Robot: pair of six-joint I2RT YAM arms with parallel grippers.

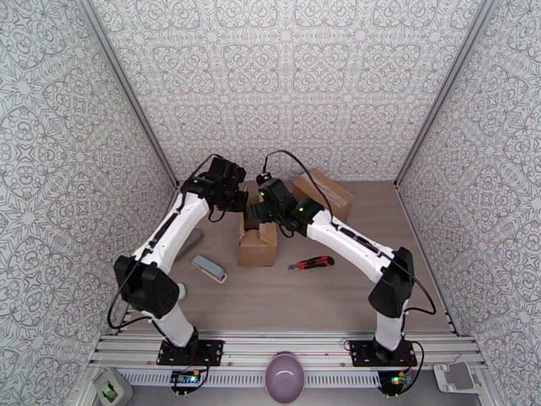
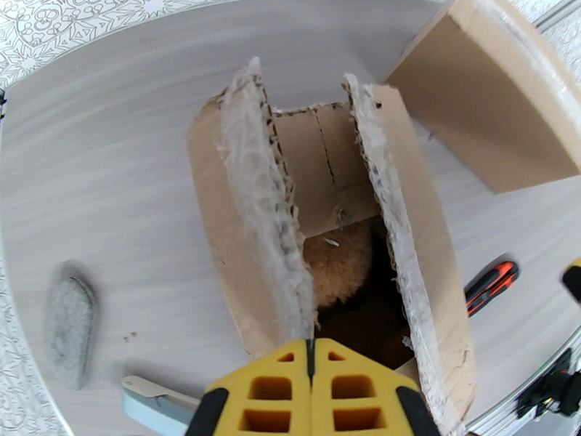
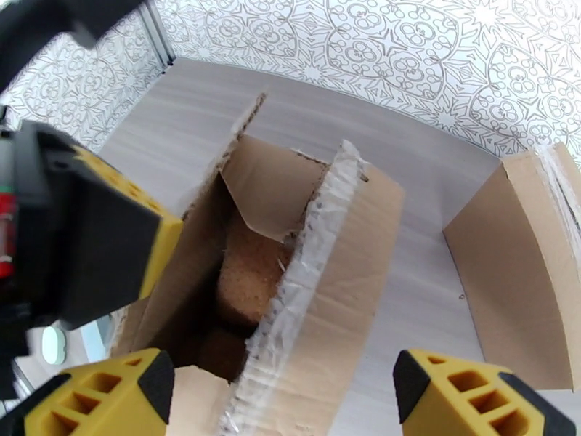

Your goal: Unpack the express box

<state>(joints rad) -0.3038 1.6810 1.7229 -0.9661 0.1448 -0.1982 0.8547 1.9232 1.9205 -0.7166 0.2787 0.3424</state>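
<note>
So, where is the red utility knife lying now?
In the top view the red utility knife lies on the table just right of the open box, on the near side of the right arm.

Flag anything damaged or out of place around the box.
The express box has ragged flap edges. Torn corrugation and shredded clear tape run along both raised flaps, which suggests a rough cut rather than a clean slit. The tan fuzzy item inside looks undisturbed. Nothing else stands out.
</note>
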